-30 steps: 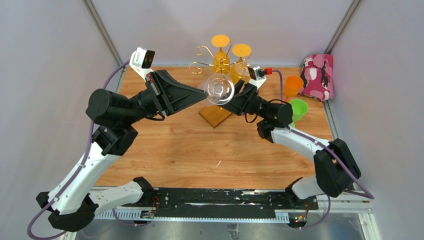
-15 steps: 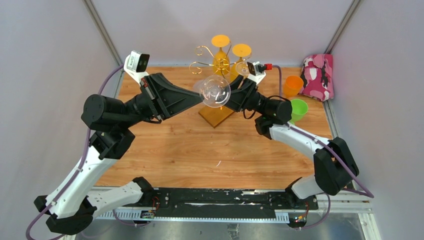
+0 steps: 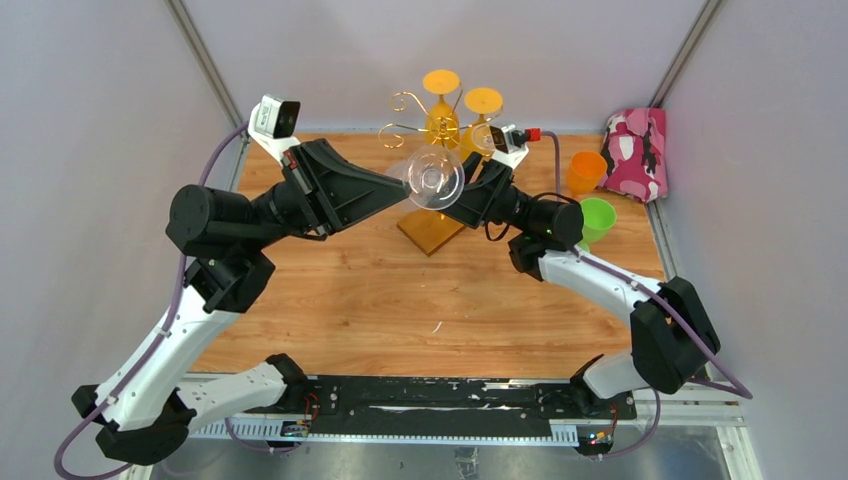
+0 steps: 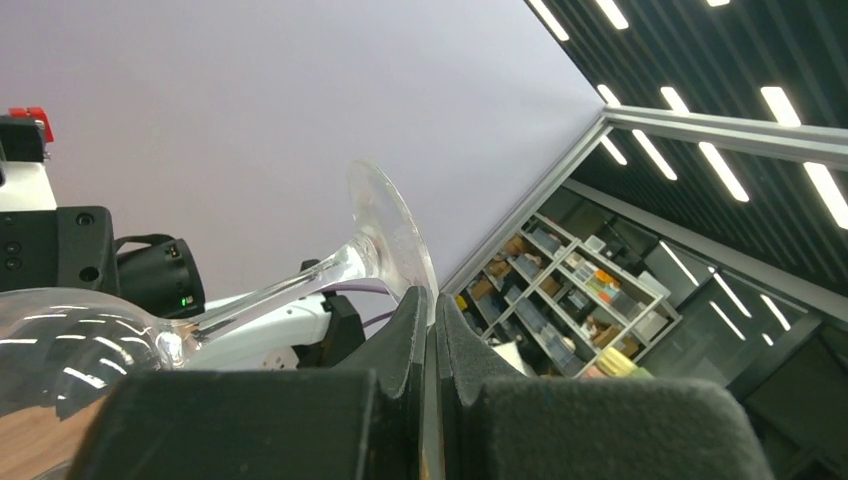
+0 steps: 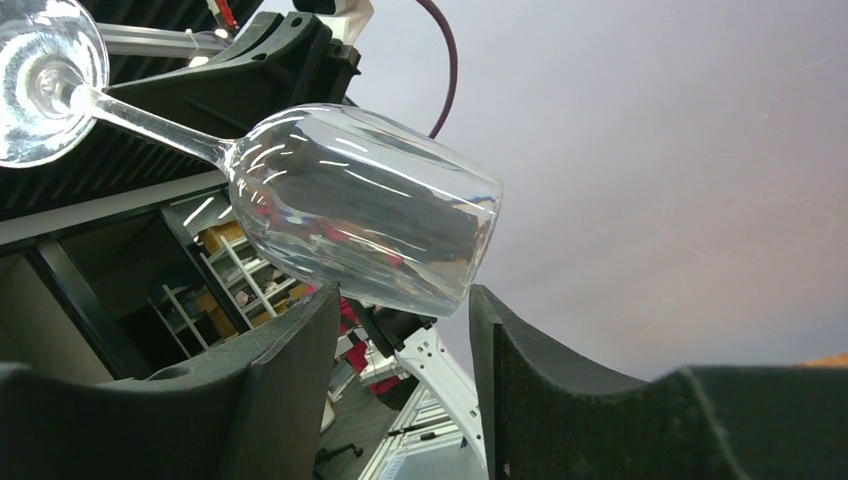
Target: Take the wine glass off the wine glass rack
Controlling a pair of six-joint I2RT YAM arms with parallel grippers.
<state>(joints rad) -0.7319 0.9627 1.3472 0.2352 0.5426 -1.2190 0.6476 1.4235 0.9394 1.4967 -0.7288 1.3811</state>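
Seemingly clear of the wine glass rack [image 3: 428, 235], the wine glass [image 3: 432, 180] is held aloft, foot pinched by the left claw [image 4: 432, 330], right claw [image 5: 405, 330] spread at its bowl; careful lowering is judged needed next.

Wine glass [image 5: 365, 215]: clear, glossy glass. Wine glass rack [image 3: 430, 235]: shiny gold wire, smooth amber wood base. Table [image 3: 400, 300]: matt wood-grain.

The wine glass rack [image 3: 428, 232] stands at the far middle of the counter [image 3: 380, 300]. Above its base, the wine glass [image 3: 433, 180] hangs upside down between the left pincer [image 3: 398, 188] and the right pincer [image 3: 462, 196], foot up. At the far right stand 2 cups, the far cup [image 3: 585, 172] behind the near cup [image 3: 597, 218], with a cloth bundle [image 3: 634, 152] right of them.
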